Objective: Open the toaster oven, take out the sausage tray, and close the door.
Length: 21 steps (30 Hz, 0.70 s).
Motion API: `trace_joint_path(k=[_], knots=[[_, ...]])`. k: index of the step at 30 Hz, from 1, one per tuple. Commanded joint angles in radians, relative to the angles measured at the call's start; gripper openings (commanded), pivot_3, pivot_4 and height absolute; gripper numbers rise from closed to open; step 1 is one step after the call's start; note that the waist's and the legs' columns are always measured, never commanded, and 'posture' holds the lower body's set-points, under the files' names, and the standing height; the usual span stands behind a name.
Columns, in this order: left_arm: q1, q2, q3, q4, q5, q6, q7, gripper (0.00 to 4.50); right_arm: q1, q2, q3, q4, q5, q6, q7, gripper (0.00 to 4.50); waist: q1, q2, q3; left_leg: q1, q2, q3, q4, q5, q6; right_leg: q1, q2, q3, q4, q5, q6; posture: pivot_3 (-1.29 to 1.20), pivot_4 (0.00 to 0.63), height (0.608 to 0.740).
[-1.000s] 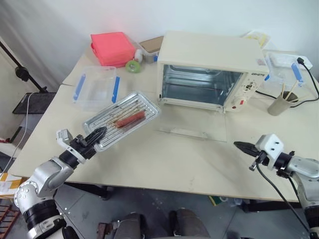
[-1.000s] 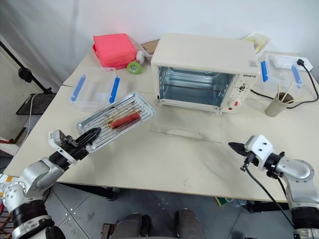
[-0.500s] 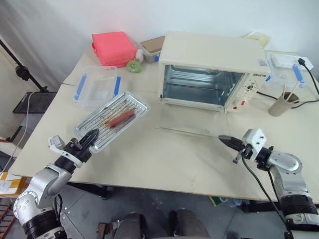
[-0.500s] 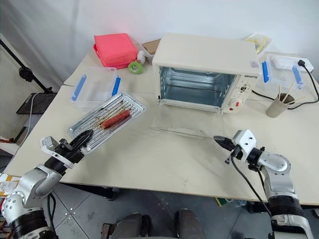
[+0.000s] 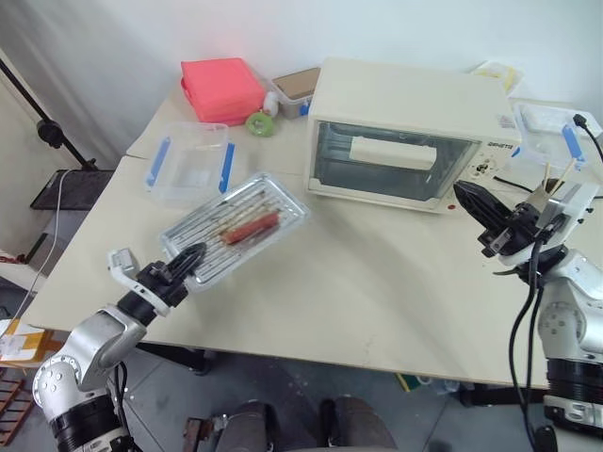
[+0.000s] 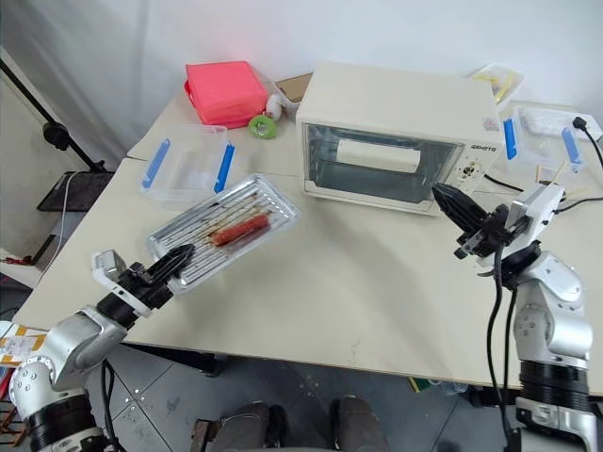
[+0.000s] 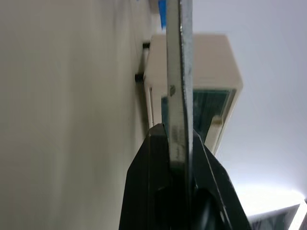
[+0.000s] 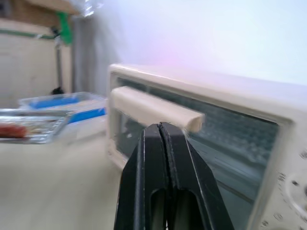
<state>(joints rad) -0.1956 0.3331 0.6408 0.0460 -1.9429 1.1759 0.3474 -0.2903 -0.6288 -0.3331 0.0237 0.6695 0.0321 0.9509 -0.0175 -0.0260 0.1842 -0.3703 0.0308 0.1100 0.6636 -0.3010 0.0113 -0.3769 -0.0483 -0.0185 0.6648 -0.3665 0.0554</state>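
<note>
The door (image 5: 393, 159) has swung up shut as the right gripper (image 5: 468, 197) rose, jaws closed empty; left gripper (image 5: 191, 256) clamps the sausage tray (image 5: 236, 227).

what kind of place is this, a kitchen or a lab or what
Probably a lab or test room staged as a kitchen: a toaster oven sits on a plain table against a bare wall, with plastic storage boxes and a stand beside it.

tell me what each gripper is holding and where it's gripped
The left gripper holds the sausage tray by the rim of its near corner, clear of the table. The right gripper holds nothing; its fingers are shut beside the toaster oven.
</note>
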Motion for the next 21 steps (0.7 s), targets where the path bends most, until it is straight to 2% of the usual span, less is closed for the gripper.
trace_joint_path(k=[1, 6, 12, 13, 21], knots=[[-0.047, 0.029, -0.094, 0.037, -0.029, 0.045, -0.040, 0.00, 0.097, -0.072, -0.037, -0.092, 0.015, 0.027, 0.094, 0.60, 0.006, 0.000, 0.000, 0.000, 0.000, 0.000, 0.000, 0.000, 0.000, 0.000, 0.000, 0.000, -0.001, 0.000, 0.000, 0.00, 0.150, 0.740], [-0.147, 0.056, -0.309, 0.145, -0.006, 0.108, -0.091, 0.00, 0.323, -0.125, -0.078, -0.211, 0.001, 0.017, 0.192, 2.20, 0.019, 0.000, 0.000, -0.001, -0.001, -0.002, -0.001, -0.001, 0.001, 0.002, 0.000, 0.000, -0.004, 0.000, 0.000, 0.00, 0.150, 0.740], [-0.302, 0.036, -0.475, 0.303, 0.182, 0.185, -0.245, 0.00, 0.543, -0.092, -0.140, -0.346, 0.009, 0.025, 0.176, 4.28, 0.016, 0.000, 0.000, 0.000, -0.001, -0.004, -0.001, 0.000, 0.000, 0.003, 0.000, 0.000, -0.004, 0.000, 0.000, 0.00, 0.150, 0.740], [-0.325, 0.029, -0.493, 0.326, 0.222, 0.192, -0.277, 0.00, 0.574, -0.077, -0.150, -0.364, 0.006, 0.018, 0.166, 4.48, 0.014, 0.000, 0.000, 0.000, -0.001, -0.003, -0.001, 0.000, -0.001, 0.003, 0.001, 0.000, -0.003, 0.000, 0.000, 0.00, 0.150, 0.740], [-0.545, -0.040, -0.637, 0.520, 0.613, 0.192, -0.564, 0.00, 0.770, -0.012, -0.264, -0.369, -0.035, -0.055, 0.149, 4.48, 0.024, 0.002, -0.001, 0.000, -0.003, -0.004, -0.002, 0.001, -0.002, 0.004, 0.001, 0.001, -0.005, 0.000, 0.001, 0.00, 0.150, 0.740]])
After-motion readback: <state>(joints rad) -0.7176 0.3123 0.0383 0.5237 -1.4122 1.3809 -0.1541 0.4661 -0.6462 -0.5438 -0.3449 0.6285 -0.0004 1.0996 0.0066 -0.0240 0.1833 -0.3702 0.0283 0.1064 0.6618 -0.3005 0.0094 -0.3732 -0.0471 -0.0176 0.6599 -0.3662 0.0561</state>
